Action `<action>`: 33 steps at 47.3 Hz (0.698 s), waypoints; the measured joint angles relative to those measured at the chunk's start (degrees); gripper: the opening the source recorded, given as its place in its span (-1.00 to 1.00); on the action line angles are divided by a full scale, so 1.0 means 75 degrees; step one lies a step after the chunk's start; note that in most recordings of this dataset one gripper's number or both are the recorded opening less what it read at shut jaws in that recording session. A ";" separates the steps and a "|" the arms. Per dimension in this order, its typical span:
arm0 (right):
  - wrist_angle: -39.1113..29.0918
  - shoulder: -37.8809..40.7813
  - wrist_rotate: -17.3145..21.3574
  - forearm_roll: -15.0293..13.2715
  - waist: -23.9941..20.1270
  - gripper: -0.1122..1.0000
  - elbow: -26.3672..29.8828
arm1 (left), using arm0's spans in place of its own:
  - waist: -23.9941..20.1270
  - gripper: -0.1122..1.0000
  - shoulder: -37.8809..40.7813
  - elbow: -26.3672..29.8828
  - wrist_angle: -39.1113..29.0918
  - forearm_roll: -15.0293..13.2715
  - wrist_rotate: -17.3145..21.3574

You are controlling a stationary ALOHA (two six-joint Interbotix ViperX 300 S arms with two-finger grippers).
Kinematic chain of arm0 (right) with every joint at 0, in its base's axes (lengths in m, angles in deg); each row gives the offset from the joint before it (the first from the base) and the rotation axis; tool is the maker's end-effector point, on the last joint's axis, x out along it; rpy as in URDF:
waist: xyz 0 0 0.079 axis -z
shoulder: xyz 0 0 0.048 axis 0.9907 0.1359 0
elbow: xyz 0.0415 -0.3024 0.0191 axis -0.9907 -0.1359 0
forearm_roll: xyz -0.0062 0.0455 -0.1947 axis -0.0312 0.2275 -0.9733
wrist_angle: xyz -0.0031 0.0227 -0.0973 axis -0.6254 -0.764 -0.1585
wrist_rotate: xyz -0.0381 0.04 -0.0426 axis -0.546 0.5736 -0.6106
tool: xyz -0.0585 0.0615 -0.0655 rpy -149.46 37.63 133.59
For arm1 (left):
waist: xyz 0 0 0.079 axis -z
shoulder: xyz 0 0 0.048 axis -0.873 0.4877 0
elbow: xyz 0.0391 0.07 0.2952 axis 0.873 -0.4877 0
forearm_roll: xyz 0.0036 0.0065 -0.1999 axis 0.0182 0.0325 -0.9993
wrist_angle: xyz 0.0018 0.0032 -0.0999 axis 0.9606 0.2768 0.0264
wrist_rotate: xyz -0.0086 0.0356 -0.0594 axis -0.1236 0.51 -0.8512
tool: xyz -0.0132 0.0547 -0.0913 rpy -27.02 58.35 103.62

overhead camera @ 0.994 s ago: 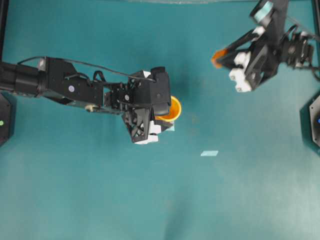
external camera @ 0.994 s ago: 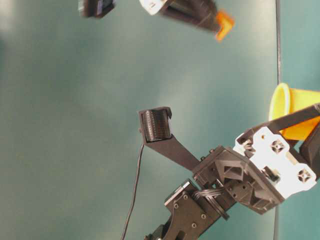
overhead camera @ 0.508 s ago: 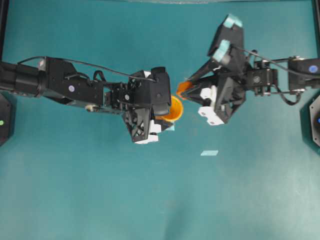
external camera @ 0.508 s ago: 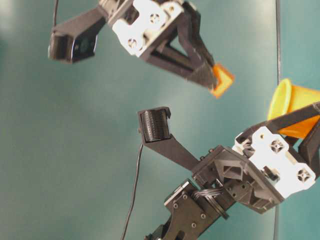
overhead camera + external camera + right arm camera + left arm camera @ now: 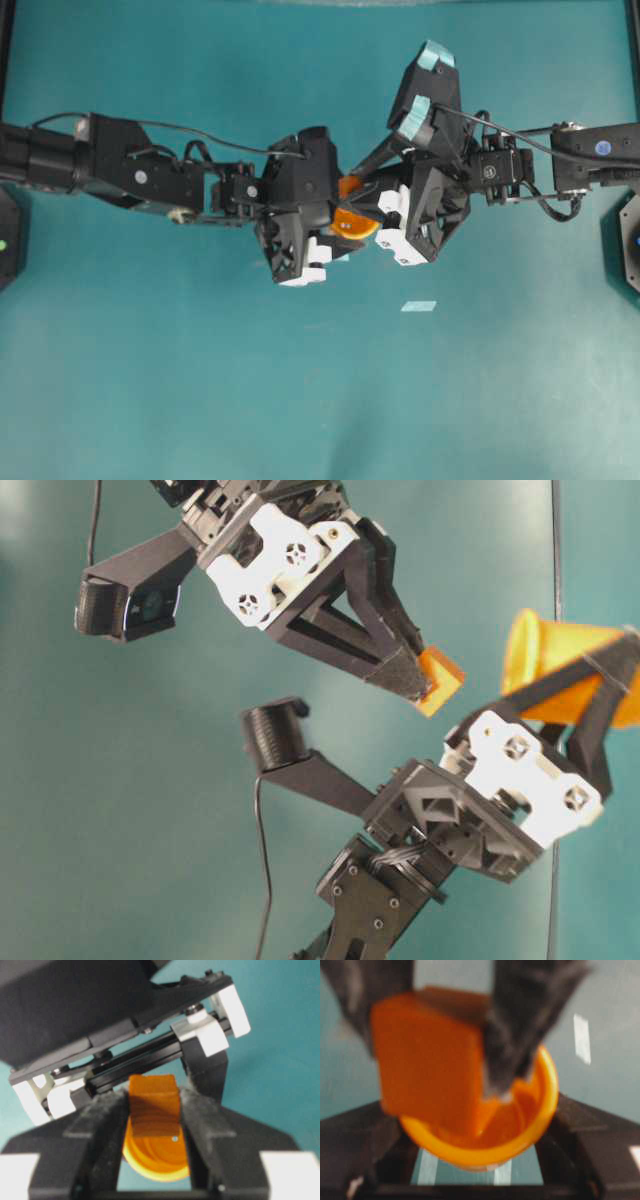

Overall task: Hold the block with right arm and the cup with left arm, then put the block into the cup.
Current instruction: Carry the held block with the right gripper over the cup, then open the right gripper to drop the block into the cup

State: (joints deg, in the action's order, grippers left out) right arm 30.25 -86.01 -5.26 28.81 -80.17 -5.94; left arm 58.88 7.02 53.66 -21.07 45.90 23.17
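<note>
My left gripper [image 5: 345,226] is shut on the orange cup [image 5: 354,224], holding it off the table and tilted, mouth toward the right arm. My right gripper [image 5: 349,188], on the teal-taped arm, is shut on the small orange block [image 5: 347,185]. The block [image 5: 441,680] hangs just apart from the cup's rim [image 5: 521,645] in the table-level view. The left wrist view is blurred: the block [image 5: 427,1060] covers the upper left of the cup's mouth [image 5: 520,1145], beside a dark finger [image 5: 525,1025]. In the right wrist view the block [image 5: 152,1100] sits between the dark fingers above the cup [image 5: 160,1160].
A pale tape patch [image 5: 419,306] lies on the teal table to the lower right of the grippers. Another pale strip [image 5: 581,1037] shows in the left wrist view. Black arm bases stand at the left edge [image 5: 8,240] and right edge [image 5: 628,240].
The right arm has swung in from the far right and carried the block up to the cup's mouth. The left gripper has shifted and tipped the cup a little toward it.
</note>
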 measured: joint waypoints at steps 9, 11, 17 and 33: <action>-0.0059 -0.0012 0.0000 0.0000 0.0000 -0.10 0.0012 | 0.0012 0.32 0.0000 -0.0293 0.0270 0.0012 0.0000; -0.0105 0.0000 0.0000 0.0000 0.0000 -0.10 0.0012 | 0.0012 0.32 -0.0012 -0.0363 0.0293 0.0012 0.0000; -0.0223 -0.0012 0.0000 0.0012 0.0000 -0.10 0.0012 | 0.0012 0.32 -0.0082 -0.0563 0.0363 0.0012 0.0000; -0.0234 0.0000 -0.0023 -0.0012 0.0000 -0.10 0.0012 | 0.0012 0.32 -0.0164 -0.0621 0.0703 0.0023 0.0000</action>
State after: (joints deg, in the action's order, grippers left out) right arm 28.49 -86.01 -5.44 28.72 -80.17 -5.85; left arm 58.96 5.79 49.01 -15.80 46.08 23.17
